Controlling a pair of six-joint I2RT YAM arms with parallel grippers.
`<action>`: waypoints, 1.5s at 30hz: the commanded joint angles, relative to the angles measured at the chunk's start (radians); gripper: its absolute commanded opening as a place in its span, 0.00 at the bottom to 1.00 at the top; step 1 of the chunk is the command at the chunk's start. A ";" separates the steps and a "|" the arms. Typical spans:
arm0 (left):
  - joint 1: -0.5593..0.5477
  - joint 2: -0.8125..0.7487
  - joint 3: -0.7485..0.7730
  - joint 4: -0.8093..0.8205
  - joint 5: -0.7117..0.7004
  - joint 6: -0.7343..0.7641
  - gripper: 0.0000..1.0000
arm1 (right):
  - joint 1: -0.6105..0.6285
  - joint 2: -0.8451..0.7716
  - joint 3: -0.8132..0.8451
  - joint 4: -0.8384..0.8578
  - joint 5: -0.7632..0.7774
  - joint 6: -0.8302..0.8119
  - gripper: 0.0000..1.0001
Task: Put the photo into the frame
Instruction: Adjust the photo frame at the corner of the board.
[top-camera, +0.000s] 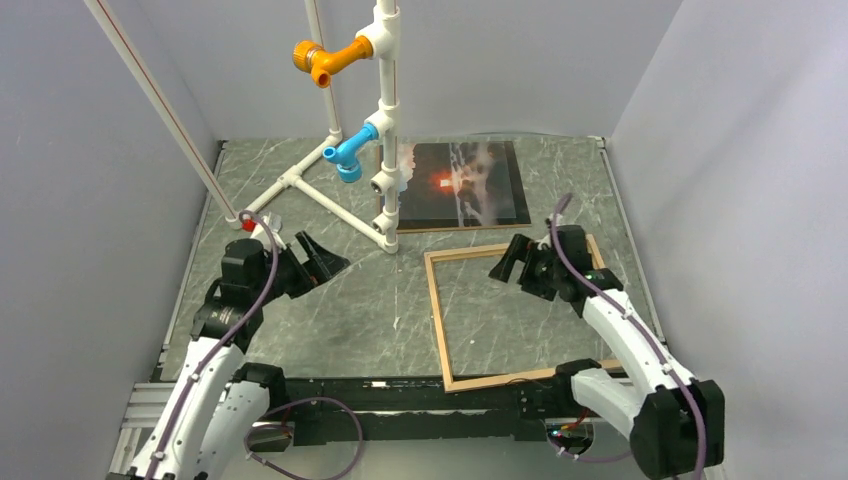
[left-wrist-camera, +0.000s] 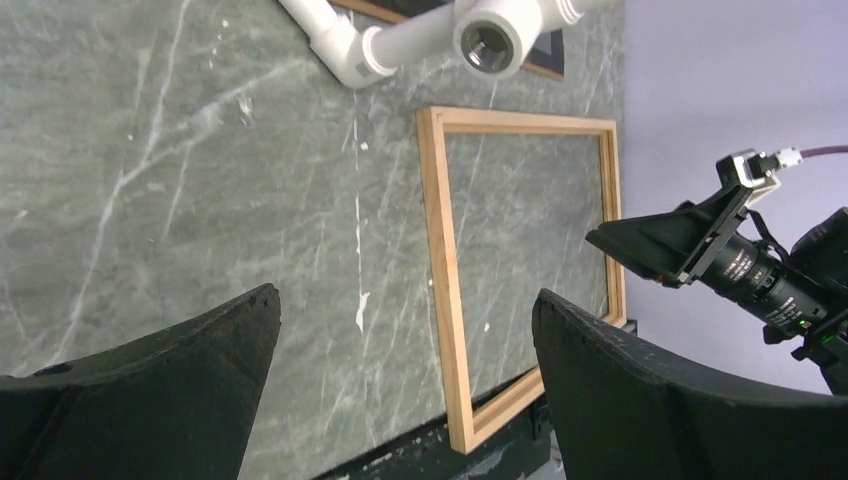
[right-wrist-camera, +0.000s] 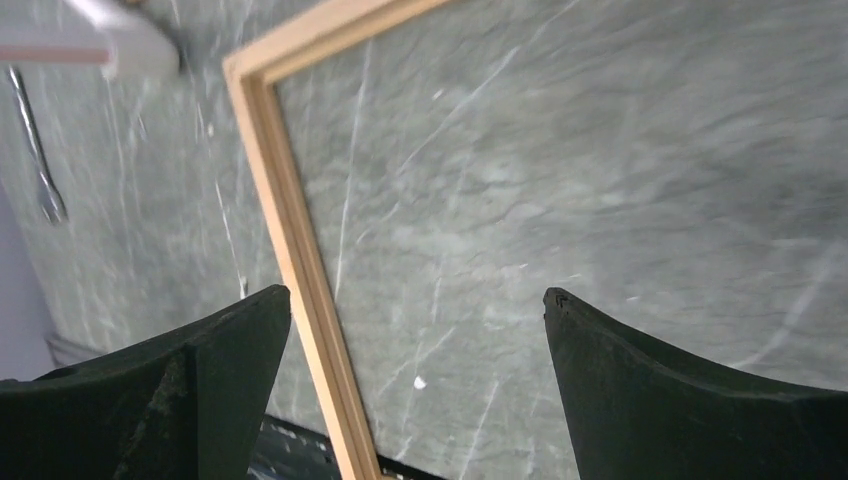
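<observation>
Photo (top-camera: 455, 185) flat and face up on the table (top-camera: 350, 320), just beyond the far strip of the frame (top-camera: 437, 320), outside it, a narrow band of table between the two; dark seascape with an orange-red glow at its middle; thin brown edge along the side nearest the frame, board beneath or not, impossible to tell; left part hidden behind a white pipe stand (top-camera: 385, 130).

Frame flat on the grey-green marbled surface, only bare table inside its four light wooden strips; in the left wrist view the frame (left-wrist-camera: 440, 250) nearly whole; in the right wrist view the frame (right-wrist-camera: 300, 270) as one corner and one long strip.

Right gripper (top-camera: 510, 258) over the frame's far strip, toward the far right corner; jaws spread wide, nothing between them; right gripper (right-wrist-camera: 415, 295) looking down on table inside the frame; touching the strip or not, unclear.

Left gripper (top-camera: 322, 258) well to the left of the frame, over bare table; jaws equally wide, nothing held; left gripper (left-wrist-camera: 405, 300) facing the frame.

Pipe stand, with orange and blue fittings, beyond the frame's far left corner.
</observation>
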 joint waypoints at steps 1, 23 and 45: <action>-0.060 0.044 0.141 -0.154 -0.027 0.036 0.99 | 0.214 0.025 0.058 -0.029 0.162 0.057 1.00; -0.197 -0.069 0.310 -0.161 -0.131 -0.021 0.99 | 0.909 0.712 0.506 -0.249 0.581 0.130 0.83; -0.196 -0.012 0.309 -0.188 -0.153 0.032 0.99 | 0.906 0.656 0.318 -0.170 0.671 0.038 0.00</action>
